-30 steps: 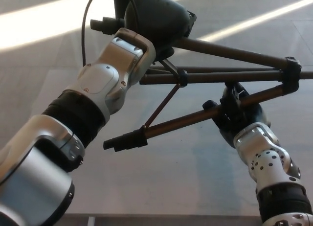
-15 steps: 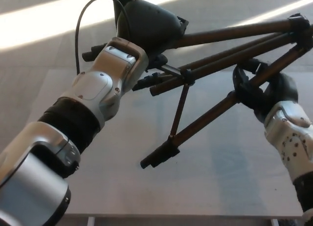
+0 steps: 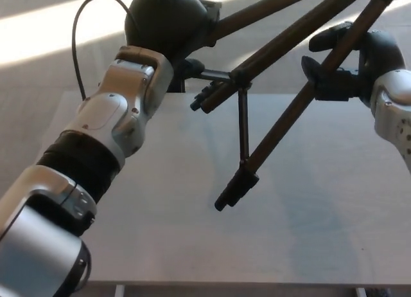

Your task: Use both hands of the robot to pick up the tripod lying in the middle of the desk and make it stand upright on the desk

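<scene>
While aloft over the counter [image 3: 160, 233], tripod [image 3: 282, 117] is held by left hand [image 3: 170, 24] near the foot of one leg, right hand [image 3: 350, 62] clasping another; upright standing outstanding.

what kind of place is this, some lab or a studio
Hard to say for certain; probably a robot test room. A plain pale desk stands on a grey tiled floor streaked with sunlight, and the only item is the tripod both robot hands hold.
</scene>
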`<state>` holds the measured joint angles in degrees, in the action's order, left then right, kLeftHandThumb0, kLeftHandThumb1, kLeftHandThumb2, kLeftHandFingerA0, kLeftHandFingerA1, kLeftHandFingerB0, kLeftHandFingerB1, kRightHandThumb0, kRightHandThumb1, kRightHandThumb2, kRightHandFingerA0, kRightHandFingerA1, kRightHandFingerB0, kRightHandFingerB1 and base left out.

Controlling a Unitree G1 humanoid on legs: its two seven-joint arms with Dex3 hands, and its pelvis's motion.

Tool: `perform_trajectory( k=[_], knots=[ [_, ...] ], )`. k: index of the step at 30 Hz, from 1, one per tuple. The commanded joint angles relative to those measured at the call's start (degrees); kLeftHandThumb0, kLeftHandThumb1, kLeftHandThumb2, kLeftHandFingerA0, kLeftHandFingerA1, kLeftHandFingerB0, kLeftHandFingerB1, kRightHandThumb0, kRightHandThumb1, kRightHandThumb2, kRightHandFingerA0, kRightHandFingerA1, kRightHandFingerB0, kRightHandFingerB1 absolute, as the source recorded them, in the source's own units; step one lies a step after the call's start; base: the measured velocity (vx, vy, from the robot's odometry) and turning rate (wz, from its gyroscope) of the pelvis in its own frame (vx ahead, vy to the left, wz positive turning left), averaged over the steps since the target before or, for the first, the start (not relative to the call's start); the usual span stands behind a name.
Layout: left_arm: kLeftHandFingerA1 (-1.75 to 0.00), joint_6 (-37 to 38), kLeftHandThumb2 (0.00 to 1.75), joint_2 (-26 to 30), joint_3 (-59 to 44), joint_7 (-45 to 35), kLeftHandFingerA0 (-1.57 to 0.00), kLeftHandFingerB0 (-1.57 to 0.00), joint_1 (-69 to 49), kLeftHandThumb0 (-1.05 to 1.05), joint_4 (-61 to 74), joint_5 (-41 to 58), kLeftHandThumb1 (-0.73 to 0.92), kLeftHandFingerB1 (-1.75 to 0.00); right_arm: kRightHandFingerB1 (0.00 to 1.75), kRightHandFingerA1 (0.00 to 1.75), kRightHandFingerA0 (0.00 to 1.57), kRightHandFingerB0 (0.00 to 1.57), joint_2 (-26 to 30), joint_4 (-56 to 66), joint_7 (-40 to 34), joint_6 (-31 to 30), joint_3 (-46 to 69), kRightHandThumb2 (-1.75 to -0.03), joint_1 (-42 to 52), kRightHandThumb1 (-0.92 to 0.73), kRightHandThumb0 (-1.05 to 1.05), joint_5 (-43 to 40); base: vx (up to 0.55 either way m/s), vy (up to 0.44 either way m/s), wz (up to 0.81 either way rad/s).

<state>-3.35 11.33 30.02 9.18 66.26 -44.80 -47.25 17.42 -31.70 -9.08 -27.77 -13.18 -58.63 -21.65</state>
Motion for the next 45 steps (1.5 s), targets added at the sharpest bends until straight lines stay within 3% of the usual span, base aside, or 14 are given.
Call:
perform_trajectory(
  k=[1, 6, 11, 14, 20, 21, 22, 24, 25, 26, 28, 32, 34, 45],
  knots=[
    [-1.61, -4.0, 0.68, -0.8, -1.3, -4.5, -0.8, -0.71, -6.6, -0.31, 2.7, 2.7, 0.77, -1.29, 1.58, 1.75, 0.95, 0.82, 3.2, 1.0, 11.8, 2.4, -10.1, -1.32, -14.1, -0.41, -0.26, 15.3, 0.0, 0.0, 0.0],
    [-1.74, -4.7, 0.86, -2.5, -4.8, 0.1, -0.84, -0.69, -12.4, -0.19, 5.3, 5.6, 0.62, -1.55, 1.52, 1.75, 1.0, 0.87, 2.6, -2.0, 12.7, 5.8, -14.3, -1.38, -18.0, -0.4, -0.33, 18.7, 0.0, 0.0, 0.0],
    [-1.48, -8.9, 0.79, -5.6, -8.2, 0.1, -0.81, -0.74, -16.4, -0.26, 8.8, 8.4, 0.69, -0.96, 1.51, 1.75, 1.0, 0.88, 1.7, -2.8, 12.2, 5.9, -16.1, -1.42, -19.6, -0.36, -0.35, 19.9, 0.0, 0.0, 0.0],
    [-1.75, -6.9, 0.98, -8.1, -10.9, 2.9, -0.81, -0.66, -20.7, -0.16, 10.5, 11.6, 0.6, -1.64, 1.54, 1.75, 0.95, 0.76, 0.5, -2.2, 11.5, 4.7, -16.4, -1.32, -19.2, -0.38, -0.36, 19.9, 0.0, 0.0, 0.0],
    [-1.75, -11.0, 0.91, -12.6, -12.9, 2.7, -0.87, -0.67, -26.2, -0.19, 14.8, 13.0, 0.58, -1.58, 1.4, 1.75, 0.95, 0.76, -1.2, -0.1, 10.9, 3.3, -18.1, -1.3, -18.8, -0.42, -0.39, 21.9, 0.0, 0.0, 0.0],
    [-1.75, -11.2, 0.84, -12.8, -12.9, 2.9, -0.87, -0.72, -26.9, -0.2, 15.2, 12.8, 0.61, -1.46, 1.34, 1.75, 0.96, 0.78, -1.5, 0.4, 10.7, 3.2, -18.2, -1.28, -18.7, -0.43, -0.39, 22.2, 0.0, 0.0, 0.0],
    [-1.67, -12.1, 0.76, -13.5, -12.8, 3.2, -0.91, -0.7, -28.0, -0.18, 15.6, 12.7, 0.65, -0.78, 1.37, 1.75, 0.99, 0.79, -2.1, 2.0, 9.8, 3.5, -18.7, -1.29, -17.9, -0.44, -0.35, 23.0, 0.0, 0.0, 0.0],
    [-1.56, -13.4, 0.79, -14.5, -12.8, 4.0, -0.93, -0.67, -29.0, -0.19, 15.9, 12.4, 0.65, -0.64, 1.33, 1.75, 0.99, 0.79, -2.4, 3.8, 9.5, 3.4, -19.1, -1.28, -17.1, -0.46, -0.35, 24.2, 0.0, 0.0, 0.0],
    [-1.49, -13.1, 0.88, -14.8, -12.8, 4.8, -0.91, -0.69, -29.9, -0.21, 16.4, 12.2, 0.62, -0.66, 1.3, 1.75, 1.0, 0.8, -2.7, 4.7, 9.1, 4.1, -19.0, -1.28, -16.4, -0.46, -0.35, 24.6, 0.0, 0.0, 0.0],
    [-1.73, -13.3, 0.96, -15.1, -13.0, 5.1, -0.86, -0.6, -30.5, -0.19, 16.7, 12.3, 0.59, -1.34, 1.32, 1.75, 1.0, 0.82, -3.0, 5.2, 8.9, 4.4, -19.1, -1.29, -15.9, -0.46, -0.34, 25.1, 0.0, 0.0, 0.0],
    [-1.71, -14.0, 1.02, -15.2, -12.4, 5.0, -1.06, -0.79, -31.4, -0.16, 17.0, 11.9, 0.59, -1.03, 1.49, 1.75, 0.99, 0.79, -3.3, 7.3, 8.7, 5.4, -19.2, -1.32, -14.3, -0.44, -0.33, 25.9, 0.0, 0.0, 0.0],
    [-1.75, -12.7, 0.87, -14.6, -11.9, 6.3, -0.9, -0.69, -33.3, -0.17, 16.8, 12.4, 0.68, -1.45, 1.5, 1.75, 1.01, 0.86, -3.5, 11.9, 9.7, 2.0, -19.0, -1.38, -11.2, -0.39, -0.28, 26.3, 0.0, 0.0, 0.0],
    [-1.75, -12.2, 0.84, -13.7, -11.6, 5.9, -0.89, -0.69, -33.6, -0.18, 16.6, 12.5, 0.7, -1.48, 1.02, 1.69, 1.02, 0.82, -3.5, 13.2, 9.3, 1.1, -18.8, -1.23, -9.2, -0.47, -0.24, 27.2, 0.0, 0.0, 0.0],
    [-1.75, -12.9, 0.91, -10.9, -10.7, 6.0, -0.87, -0.7, -34.2, -0.2, 16.6, 13.2, 0.64, -1.5, 1.58, 1.75, 0.93, 0.75, -3.5, 11.1, 11.9, 0.8, -12.0, -1.3, -2.3, -0.46, -0.24, 28.9, 0.0, 0.0, 0.0]
  ],
)
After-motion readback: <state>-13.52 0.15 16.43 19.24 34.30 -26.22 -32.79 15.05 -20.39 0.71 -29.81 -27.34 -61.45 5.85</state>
